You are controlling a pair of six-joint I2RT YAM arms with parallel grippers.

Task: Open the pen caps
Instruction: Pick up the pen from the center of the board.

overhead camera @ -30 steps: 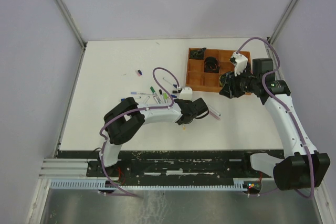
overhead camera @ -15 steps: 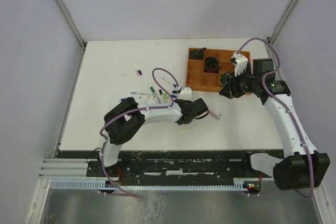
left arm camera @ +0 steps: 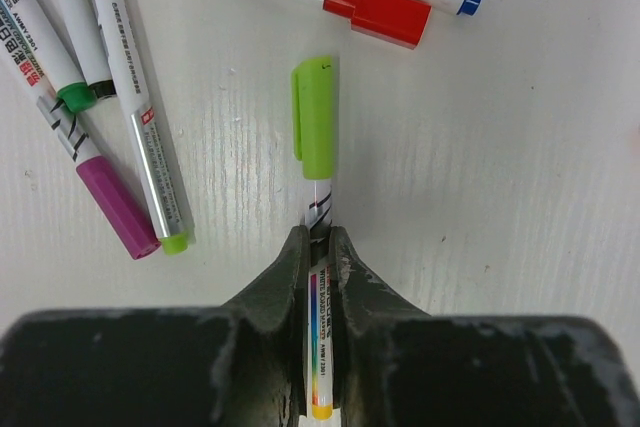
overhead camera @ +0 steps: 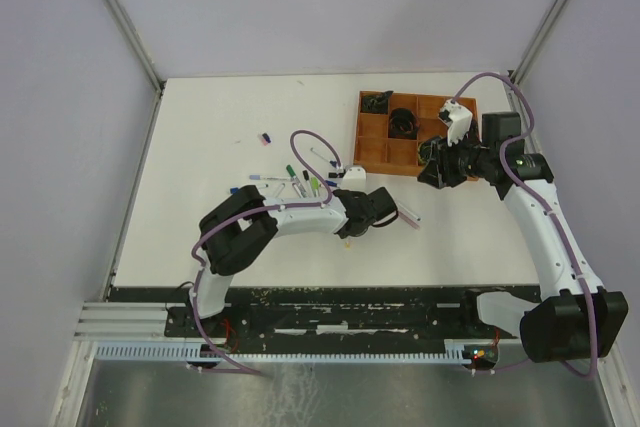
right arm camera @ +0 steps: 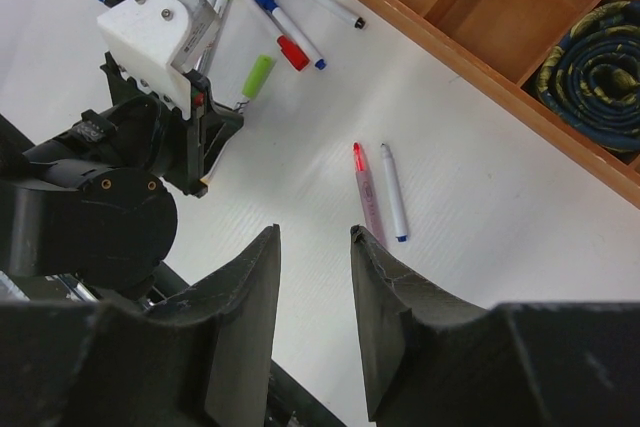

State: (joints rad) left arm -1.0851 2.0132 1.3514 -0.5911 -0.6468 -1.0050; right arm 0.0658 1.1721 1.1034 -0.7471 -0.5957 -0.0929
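Note:
My left gripper [left arm camera: 318, 234] is shut on the white barrel of a pen lying on the table. Its lime-green pen cap [left arm camera: 315, 117] sticks out ahead of the fingertips and sits on the pen. The right wrist view also shows this left gripper [right arm camera: 225, 127] and the green cap [right arm camera: 257, 77]. More capped pens lie just beyond: a red-capped one [left arm camera: 370, 9], a purple-capped one [left arm camera: 115, 207] and green ones [left arm camera: 60, 67]. My right gripper [right arm camera: 315, 232] hangs open and empty above the table, near the tray [overhead camera: 358, 137].
A pink pen [right arm camera: 368, 192] and a blue-tipped pen [right arm camera: 392, 192] lie side by side between the arms. The brown compartment tray [right arm camera: 497, 9] holds a rolled dark-blue cloth [right arm camera: 590, 57]. A loose cluster of pens [overhead camera: 300, 182] and small caps [overhead camera: 266, 138] lies left of centre.
The left jaws have closed onto the green-capped pen's barrel. Both arms have barely moved, and the right gripper is unchanged.

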